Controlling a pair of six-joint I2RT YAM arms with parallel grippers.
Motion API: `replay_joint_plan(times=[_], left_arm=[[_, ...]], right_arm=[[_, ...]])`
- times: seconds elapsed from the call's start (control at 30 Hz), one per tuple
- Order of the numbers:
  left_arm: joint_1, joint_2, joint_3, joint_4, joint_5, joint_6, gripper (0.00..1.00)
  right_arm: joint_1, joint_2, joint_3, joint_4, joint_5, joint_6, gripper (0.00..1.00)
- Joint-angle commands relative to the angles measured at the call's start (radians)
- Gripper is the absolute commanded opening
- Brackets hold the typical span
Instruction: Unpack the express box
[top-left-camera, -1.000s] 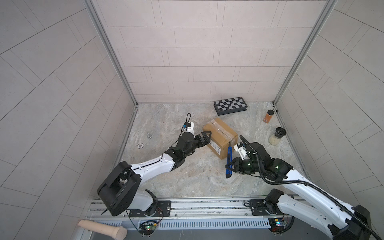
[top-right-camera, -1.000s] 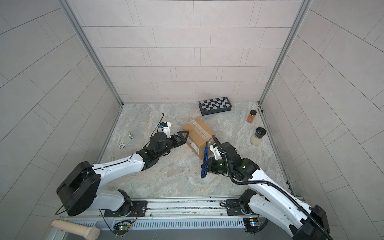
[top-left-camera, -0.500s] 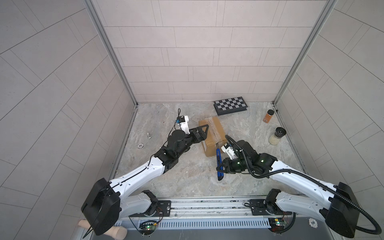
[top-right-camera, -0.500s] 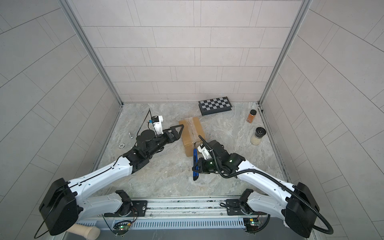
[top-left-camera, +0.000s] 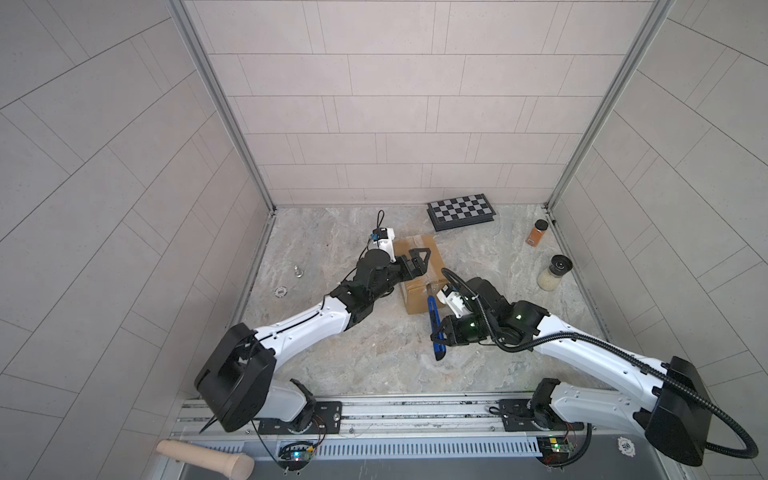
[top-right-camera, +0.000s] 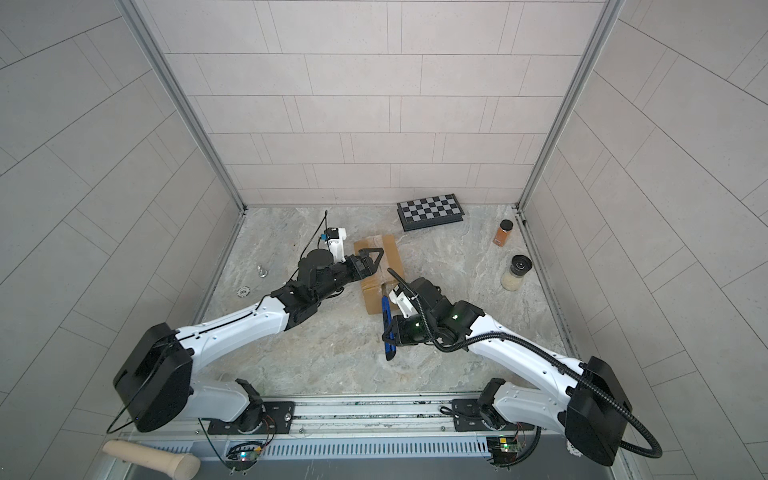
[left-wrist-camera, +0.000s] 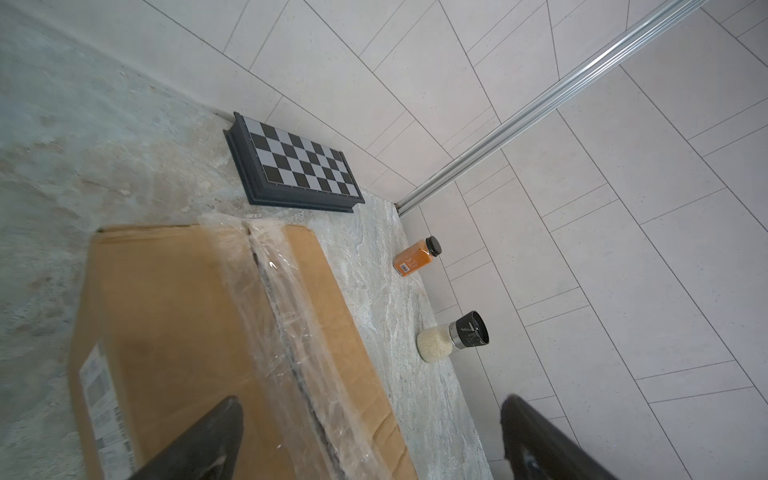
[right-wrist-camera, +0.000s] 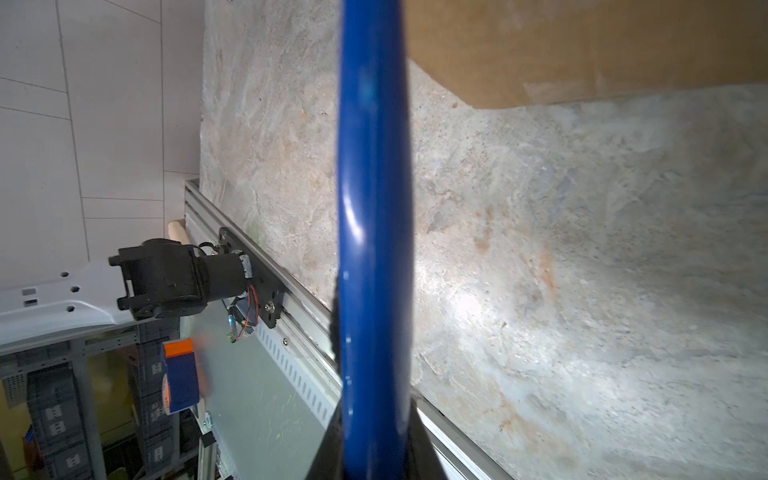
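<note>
Mid-worktop: express box (top-left-camera: 415, 297), taped seam up. Spread wide just above its top, empty: left jaws. Clamped on blue knife (top-left-camera: 433, 311), upper end by box's near side: right jaws. At back edge, checkered case (top-left-camera: 461, 211); by right edge, spice jar (top-left-camera: 537, 232) and grinder (top-left-camera: 555, 272); near left edge, two small metal bits (top-left-camera: 298, 271).

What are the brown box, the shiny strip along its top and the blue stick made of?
The brown box looks like matte cardboard, by its creased edges. The shiny strip is clear glossy plastic tape, wrinkled and glinting. The blue stick is smooth, glossy, probably plastic; painted metal possible.
</note>
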Motion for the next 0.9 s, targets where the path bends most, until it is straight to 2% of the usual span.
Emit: replay_joint_plan(times=[0.0, 0.2, 0.47, 0.87], left_arm=[[-0.008, 0.049, 0.060, 0.033, 0.031, -0.023, 1.00], [-0.009, 0.132, 0.106, -0.033, 0.030, -0.058, 1.00], [-0.008, 0.174, 0.145, -0.173, 0.001, -0.073, 0.99], [-0.005, 0.207, 0.154, -0.227, -0.013, -0.082, 0.99]], right_arm=[[0.005, 0.006, 0.049, -0.065, 0.058, -0.073, 0.00], [0.011, 0.013, 0.077, -0.132, 0.106, -0.115, 0.00], [0.053, 0.015, 0.143, -0.261, 0.268, -0.191, 0.00], [0.058, -0.083, 0.130, -0.235, 0.383, -0.261, 0.00]])
